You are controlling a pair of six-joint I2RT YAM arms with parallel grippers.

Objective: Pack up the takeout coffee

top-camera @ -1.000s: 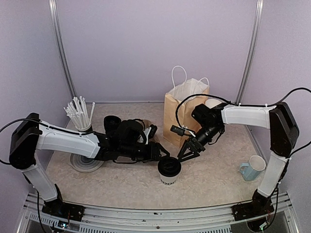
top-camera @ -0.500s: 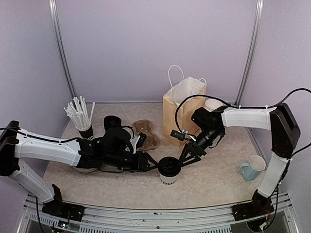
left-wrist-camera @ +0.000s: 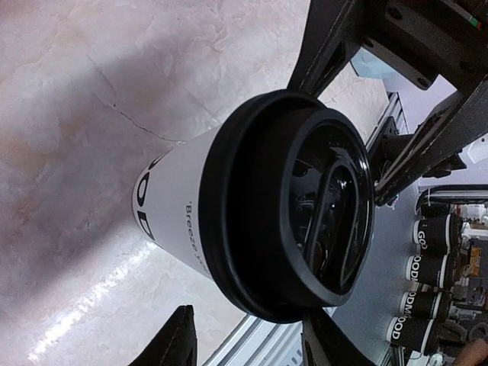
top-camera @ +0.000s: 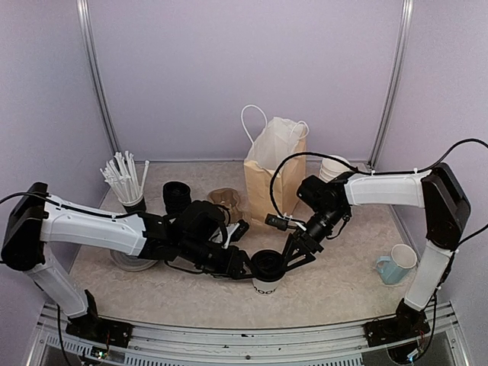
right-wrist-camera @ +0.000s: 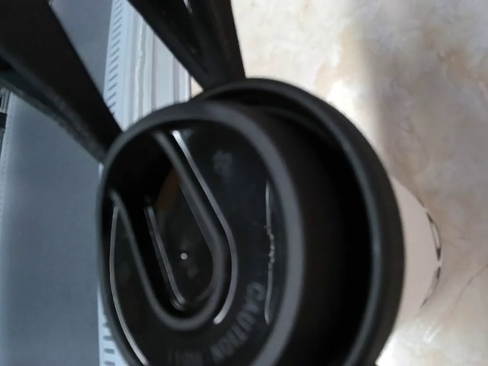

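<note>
One takeout coffee cup (top-camera: 266, 274) stands upright on the pale worktop (top-camera: 343, 284), low in the middle of the overhead frame, with its black lid on and black lettering near its base. Both arms reach in to meet over it. The left pincer (top-camera: 246, 268) comes at the lid from the left and the right pincer (top-camera: 294, 255) from the upper right, so the cup sits between the two. In the left wrist view the cup (left-wrist-camera: 229, 221) fills the centre. That pincer's own two fingers (left-wrist-camera: 180, 341) rise from the bottom edge, released and spread, with the lid's near rim between their tips and a strip of worktop showing beside the left one, so they are not clamped on the cup. Beyond the lid in the same view the right pincer's dark fingers are also parted, one passing behind the top of the rim and one along its right side; whether they touch the lid I cannot tell. The right wrist view is nearly all lid (right-wrist-camera: 244, 229), close and blurred, with two dark bars running behind it at the upper left. A brown paper bag (top-camera: 265, 183) with white handles stands open just behind the cup, right of centre. To the bag's left lies a brown pulp carrier (top-camera: 226, 200), and further left is a black-topped item (top-camera: 177, 192), too small to tell whether it is the second coffee. White straws (top-camera: 124, 175) stand bunched in a holder at the left. A stack of lidless white cups (top-camera: 333, 165) sits behind the right arm, and a light blue mug (top-camera: 396, 264) sits at the lower right, well apart from the rest.
</note>
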